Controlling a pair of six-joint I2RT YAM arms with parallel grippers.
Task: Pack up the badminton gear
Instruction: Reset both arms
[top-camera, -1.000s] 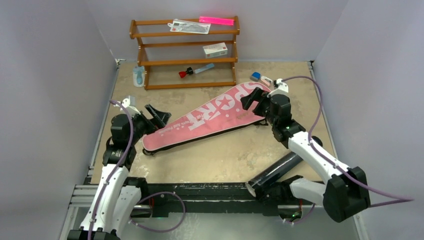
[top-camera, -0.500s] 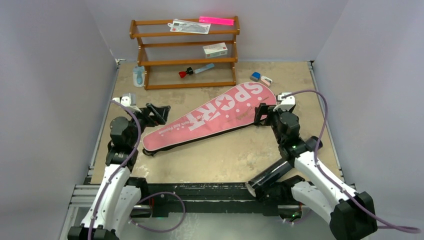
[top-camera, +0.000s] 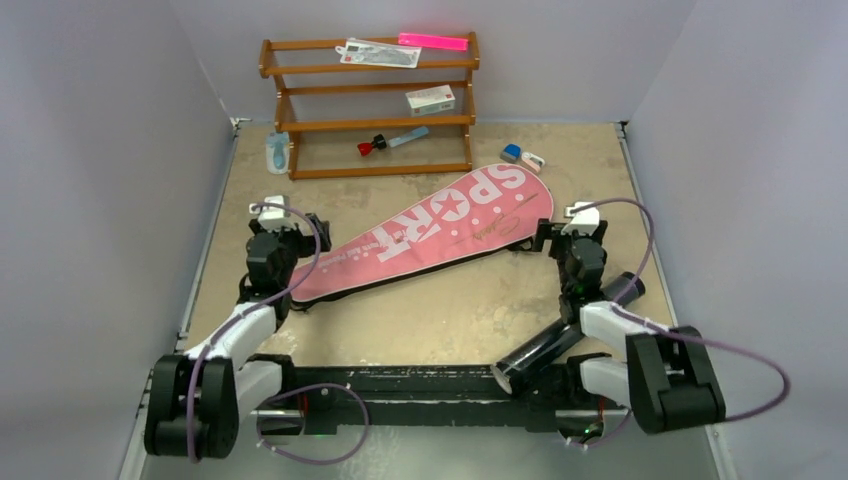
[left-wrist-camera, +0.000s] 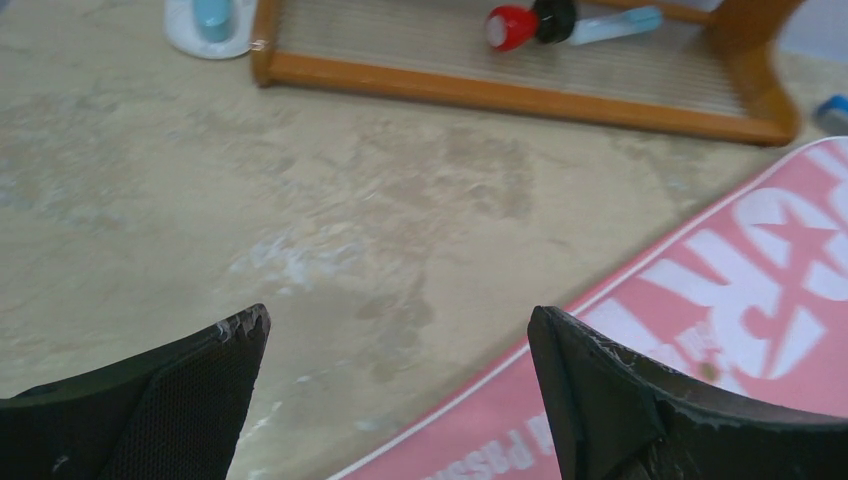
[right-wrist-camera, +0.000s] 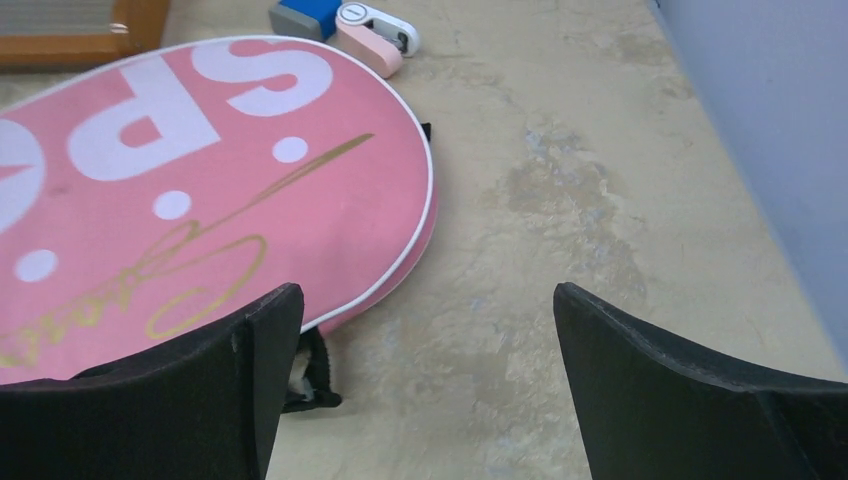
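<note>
Right hand (right-wrist-camera: 428, 300) drew back off pink bag (top-camera: 440, 225) | left hand (left-wrist-camera: 398, 330) drew back too | both wide, empty

Bag (top-camera: 430, 235) lies diagonal across tabletop (top-camera: 450, 315) centre, blocking middle. Bare strip open between bag and near edge. Tube (top-camera: 545, 345) lies angled at near right. Rack (top-camera: 375, 123) stands along far edge.

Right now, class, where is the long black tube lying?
In the top view, the black tube lies diagonally at the near right edge of the table, nearer the arm bases than the wide end of the pink SPORT bag.
</note>
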